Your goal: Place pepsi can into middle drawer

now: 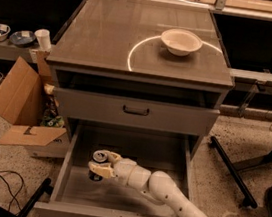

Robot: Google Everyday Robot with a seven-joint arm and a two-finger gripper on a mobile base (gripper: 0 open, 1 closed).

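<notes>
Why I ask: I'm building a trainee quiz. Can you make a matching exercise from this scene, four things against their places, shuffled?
Things:
1. pepsi can
2. white bowl
3. gripper
4. cardboard box

Places:
A. on the cabinet top
B. on the floor, left of the cabinet
C. reaching into the open middle drawer, opening to let go of the can
D. at the gripper's fingers, inside the middle drawer

Pairs: 1-D, 2-A, 3-C, 4-B.
</notes>
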